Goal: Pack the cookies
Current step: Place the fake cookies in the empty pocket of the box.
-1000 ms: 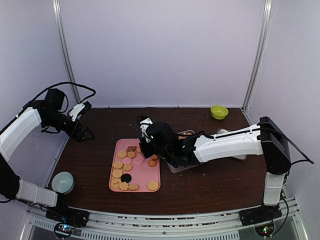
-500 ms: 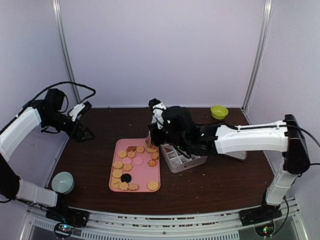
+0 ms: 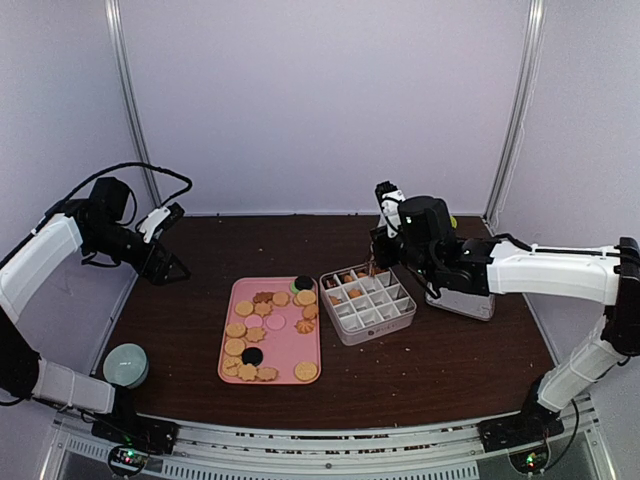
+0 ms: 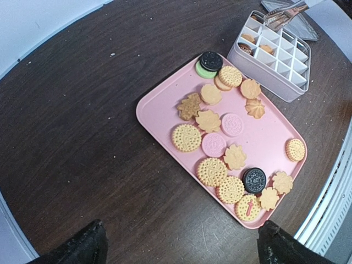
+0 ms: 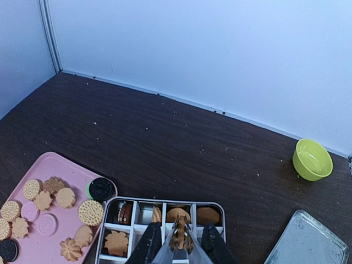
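Observation:
Many cookies [image 3: 250, 332] lie on a pink tray [image 3: 287, 347]: golden rounds and flower shapes, a few pink, two black, one green. They also show in the left wrist view [image 4: 231, 148]. A white divided box [image 3: 367, 303] stands right of the tray with a few cookies in its far cells [image 5: 187, 213]. My right gripper [image 3: 379, 262] is shut on metal tongs [image 5: 180, 247], whose tips pinch a golden cookie [image 5: 179, 233] above the box's far row. My left gripper [image 3: 178, 267] is open and empty, high at the far left, away from the tray.
A green bowl [image 3: 438, 223] sits at the back right corner. A flat metal lid [image 3: 464, 301] lies right of the box. A pale round cup [image 3: 126, 364] stands at the front left. Crumbs are scattered on the dark table.
My right arm has swung right from the pink tray to the box's far side, carrying a cookie in the tongs. The left arm has not moved.

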{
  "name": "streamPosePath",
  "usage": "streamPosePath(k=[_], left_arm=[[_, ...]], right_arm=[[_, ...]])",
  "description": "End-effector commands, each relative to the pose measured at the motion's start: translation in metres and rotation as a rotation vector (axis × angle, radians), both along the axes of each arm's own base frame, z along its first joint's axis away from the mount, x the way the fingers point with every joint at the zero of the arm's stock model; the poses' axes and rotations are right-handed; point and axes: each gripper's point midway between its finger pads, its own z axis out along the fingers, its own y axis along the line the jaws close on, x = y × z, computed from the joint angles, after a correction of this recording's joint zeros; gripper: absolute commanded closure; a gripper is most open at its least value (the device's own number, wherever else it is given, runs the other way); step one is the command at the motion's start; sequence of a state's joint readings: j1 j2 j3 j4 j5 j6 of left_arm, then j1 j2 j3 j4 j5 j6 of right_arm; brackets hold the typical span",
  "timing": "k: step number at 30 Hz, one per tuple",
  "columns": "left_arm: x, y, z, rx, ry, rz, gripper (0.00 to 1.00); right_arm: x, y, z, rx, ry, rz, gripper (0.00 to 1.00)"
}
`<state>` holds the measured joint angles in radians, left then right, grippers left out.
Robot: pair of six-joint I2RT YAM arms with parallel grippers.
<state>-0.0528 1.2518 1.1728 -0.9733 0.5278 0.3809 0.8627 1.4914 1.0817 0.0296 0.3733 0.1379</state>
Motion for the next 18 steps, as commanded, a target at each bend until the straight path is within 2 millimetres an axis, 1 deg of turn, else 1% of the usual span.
streamPosePath(k=[1,3,6,14,18], left_arm=[[0.001,-0.006,0.011,-0.026,-0.018,-0.036,0.02],[0.0,-0.006,0.011,-0.028,-0.015,-0.042,0.02],[0.0,-0.006,0.012,-0.028,-0.017,-0.044,0.02],[-0.001,-0.006,0.01,-0.026,-0.012,-0.05,0.02],[-0.002,-0.007,0.011,-0.027,-0.015,-0.055,0.02]], right_arm=[[0.002,-0.002,0.001,0.017,-0.006,-0.003,1.0],[0.003,0.0,-0.005,0.011,0.005,0.001,1.0],[0.005,0.003,-0.01,0.012,0.013,0.002,0.97],[0.009,0.006,-0.02,-0.001,0.025,0.001,0.84],[0.012,0.006,-0.021,-0.003,0.024,-0.003,0.81]])
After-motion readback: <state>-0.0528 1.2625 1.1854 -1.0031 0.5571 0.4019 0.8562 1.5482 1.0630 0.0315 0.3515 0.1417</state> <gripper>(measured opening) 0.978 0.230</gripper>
